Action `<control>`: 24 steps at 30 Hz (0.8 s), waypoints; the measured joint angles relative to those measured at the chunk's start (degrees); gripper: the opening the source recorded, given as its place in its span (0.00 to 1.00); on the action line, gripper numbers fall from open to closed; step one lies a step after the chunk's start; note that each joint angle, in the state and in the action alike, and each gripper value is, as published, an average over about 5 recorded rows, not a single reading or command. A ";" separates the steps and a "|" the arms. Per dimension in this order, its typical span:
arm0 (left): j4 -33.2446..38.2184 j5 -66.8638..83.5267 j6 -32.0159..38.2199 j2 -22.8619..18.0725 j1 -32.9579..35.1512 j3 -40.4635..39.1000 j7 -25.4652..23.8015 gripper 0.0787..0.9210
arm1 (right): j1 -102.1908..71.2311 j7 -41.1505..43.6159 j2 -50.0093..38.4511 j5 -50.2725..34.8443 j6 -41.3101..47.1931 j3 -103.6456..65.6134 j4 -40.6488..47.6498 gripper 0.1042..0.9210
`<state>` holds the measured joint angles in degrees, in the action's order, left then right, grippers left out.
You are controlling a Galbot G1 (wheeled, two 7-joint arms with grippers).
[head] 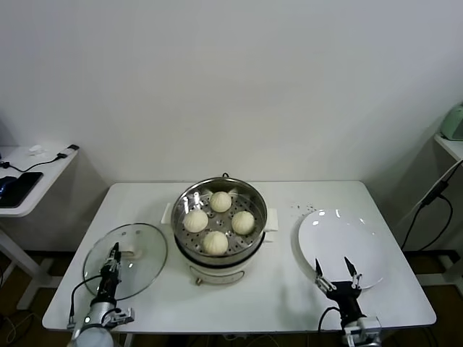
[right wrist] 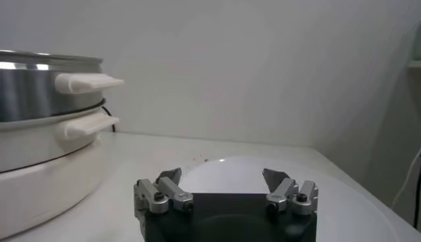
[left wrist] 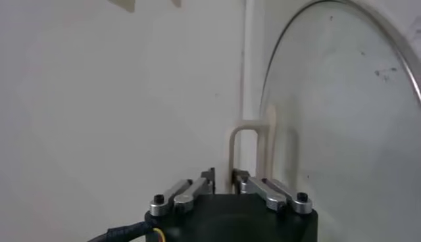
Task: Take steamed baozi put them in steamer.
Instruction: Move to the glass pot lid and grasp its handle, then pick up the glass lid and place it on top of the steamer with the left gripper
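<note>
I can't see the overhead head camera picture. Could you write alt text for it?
Four steamed baozi sit in the steamer at the centre of a white table. A glass lid lies left by the left end effector; the open right end effector hovers over a white plate.

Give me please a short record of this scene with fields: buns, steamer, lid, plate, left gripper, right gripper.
buns: four buns lie in the steamer
steamer: steamer at table centre, uncovered
lid: glass lid flat on the table, on the robot's left of the steamer
plate: white plate, nothing on it, on the robot's right
left gripper: left gripper over the lid's near part, fingers close together at the lid handle
right gripper: right gripper open, at the plate's near edge, holding nothing
</note>
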<state>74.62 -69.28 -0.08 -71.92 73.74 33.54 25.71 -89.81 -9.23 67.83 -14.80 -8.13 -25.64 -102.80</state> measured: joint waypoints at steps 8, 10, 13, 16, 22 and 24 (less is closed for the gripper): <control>-0.42 0.68 0.48 0.41 -0.68 0.88 0.67 0.06 | -0.25 0.17 0.43 0.58 -0.07 0.07 -0.08 0.88; 0.08 1.14 0.45 0.68 -0.49 1.27 0.54 0.06 | -0.41 0.18 0.49 0.68 -0.09 0.00 -0.24 0.88; 1.84 2.15 0.20 1.27 0.14 2.03 -0.05 0.06 | -0.70 0.20 0.44 0.91 -0.03 -0.18 -0.61 0.88; 4.83 3.85 -0.38 2.25 1.31 2.93 -1.22 0.06 | -1.00 0.09 0.34 1.28 0.27 -0.35 -1.10 0.88; 13.60 9.52 -3.81 5.54 4.40 4.89 -6.41 0.06 | -1.45 -0.69 0.46 2.41 1.44 -0.20 -2.35 0.88; 17.00 11.51 -5.57 6.86 5.07 5.64 -8.90 0.06 | -1.63 -0.99 0.56 2.84 1.94 -0.10 -2.81 0.88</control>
<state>91.61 -57.77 -5.65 -65.05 78.82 39.17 16.81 -91.44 -10.22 68.39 -11.96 -6.19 -25.74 -105.61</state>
